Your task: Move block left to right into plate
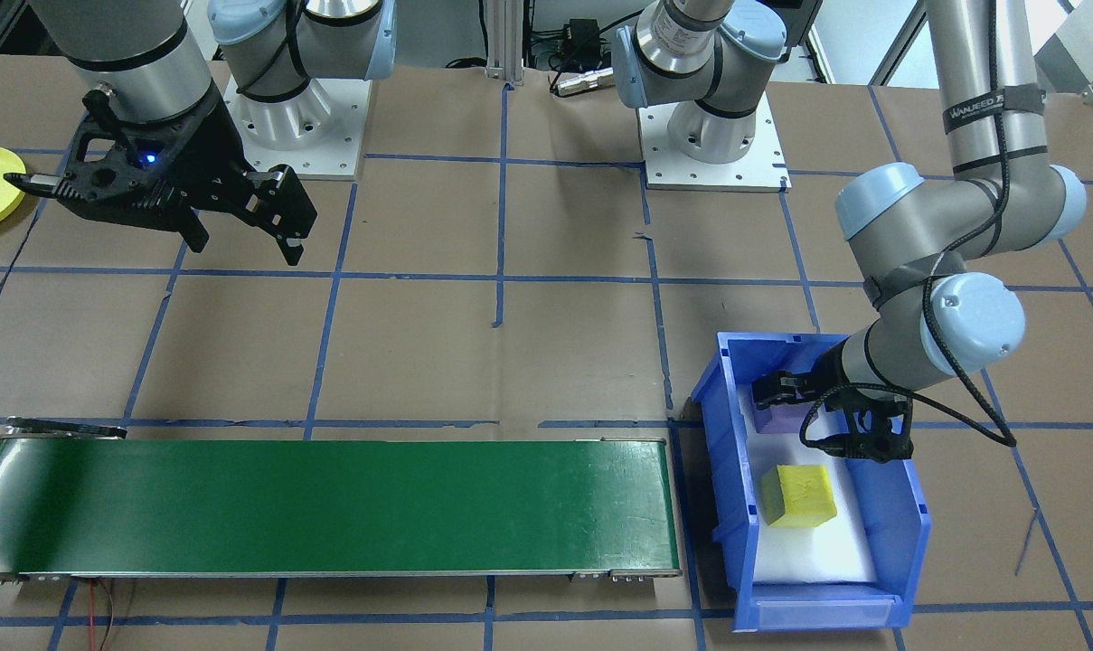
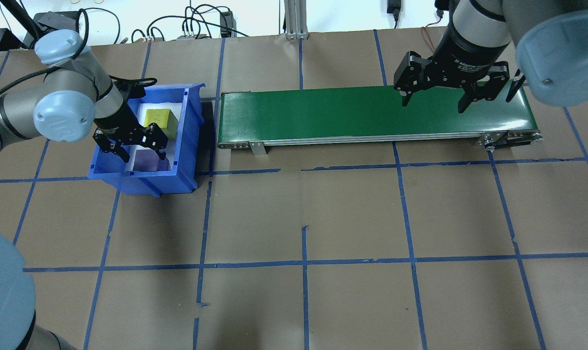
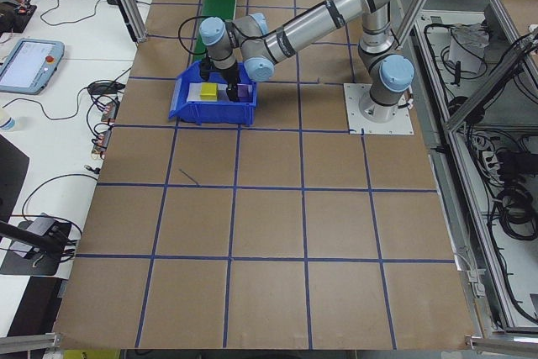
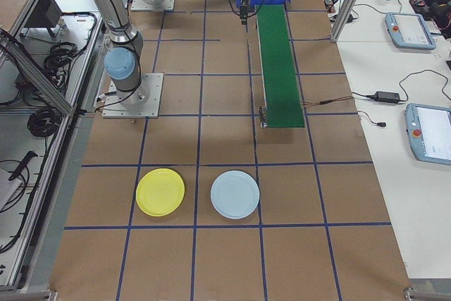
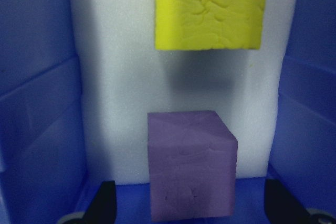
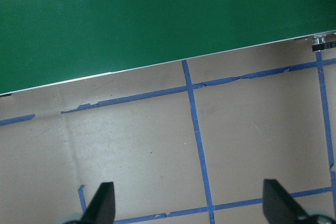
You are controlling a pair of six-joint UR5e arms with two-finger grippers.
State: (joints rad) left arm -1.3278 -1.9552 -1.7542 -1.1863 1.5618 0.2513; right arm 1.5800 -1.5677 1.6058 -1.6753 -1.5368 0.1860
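Grasping is the step in hand, by my reading: the left gripper (image 2: 132, 146) hangs inside the blue bin (image 2: 186, 146) near the surface's left end, jaws spread wide, with the purple block (image 5: 190, 169) between them but not yet touched. In the left wrist view both fingertips (image 5: 104, 203) show well apart at the bottom corners, and the purple block sits on the white foam liner (image 5: 113, 103) between them. The yellow block (image 5: 209, 9) lies farther along the liner, toward the bin's far wall, apart from the purple one.

Next, the arm probably needs to come down a little more so the jaws straddle the purple block's sides, then close without scraping the bin walls, which stand close on either side.

Just to the right of the bin runs the green conveyor belt (image 2: 371, 114), bare of blocks. Over the bare surface beside it the right gripper (image 2: 435, 99) hovers with jaws spread and nothing between them; its wrist camera looks down on the belt edge and the taped brown surface (image 6: 131, 156).

At the surface's right end lies the yellow plate (image 4: 160, 192), with a pale blue plate (image 4: 235, 194) just beside it. Nothing sits on either.
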